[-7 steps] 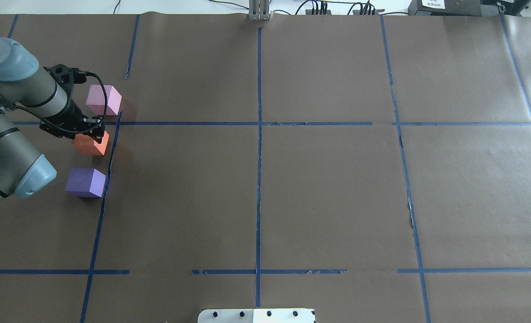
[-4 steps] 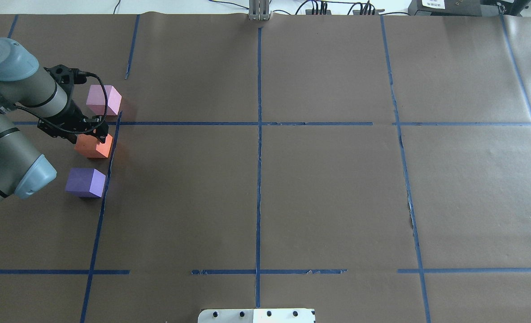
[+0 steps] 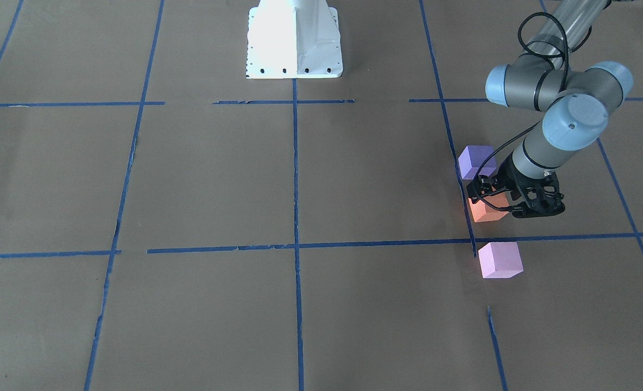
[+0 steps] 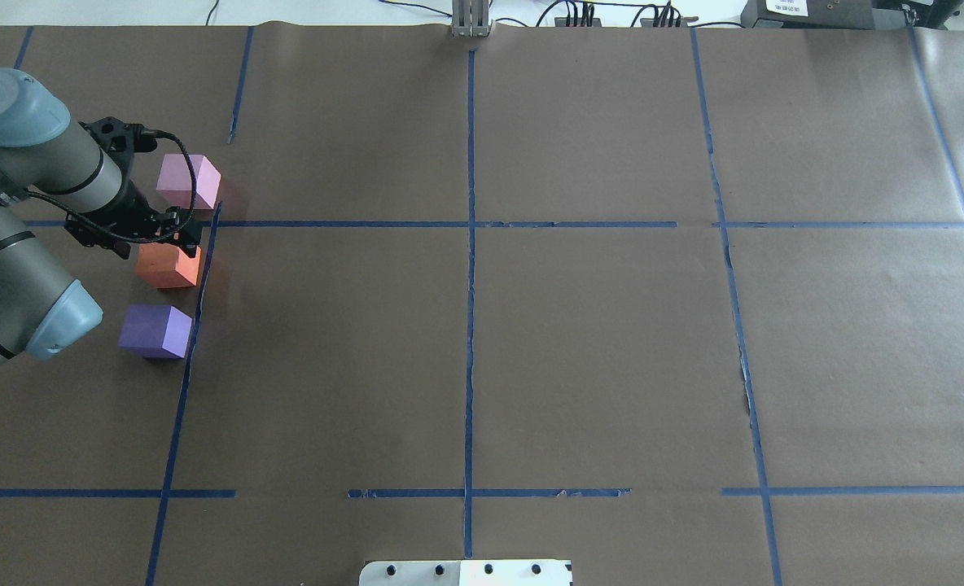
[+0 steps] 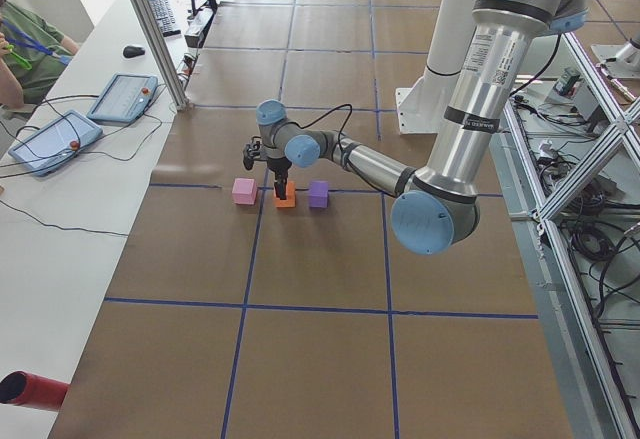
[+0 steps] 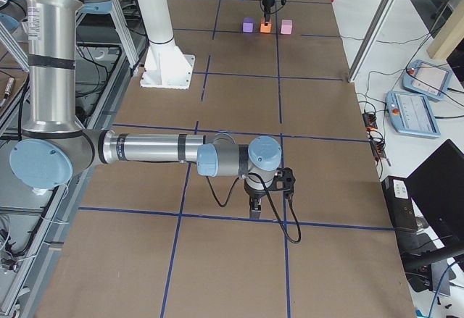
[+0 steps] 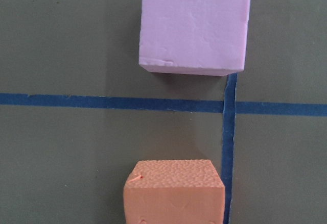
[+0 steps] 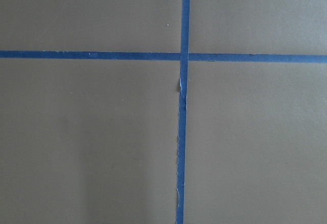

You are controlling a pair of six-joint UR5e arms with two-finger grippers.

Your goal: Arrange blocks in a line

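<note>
Find the orange block (image 4: 168, 266) far out on the robot's left side of the table (image 4: 596, 342), between the pink block (image 4: 189, 181) and the purple block (image 4: 155, 331). Note clear gaps to both, and all three running roughly along a blue tape line (image 4: 197, 285), with pink beyond the crossing strip. Judge the row close to made.

The left claw (image 4: 177, 238) stands open, but cannot tell just how wide or whether it grips anything: it is parked low over the orange block's far edge, with no fingertips showing in the wrist view. The right claw (image 6: 255, 206) is empty, but cannot tell how wide it stands: seen only small from the side, low over the table, well apart from the blocks.

Expect matte foam: light, slightly squashy, grippy rather than slick, hardly fragile. Take by two opposite flat sides around mid-height, squared to the faces. Squeeze gently to avoid denting. Beware stray nudges, likely enough to slide one out of line.
</note>
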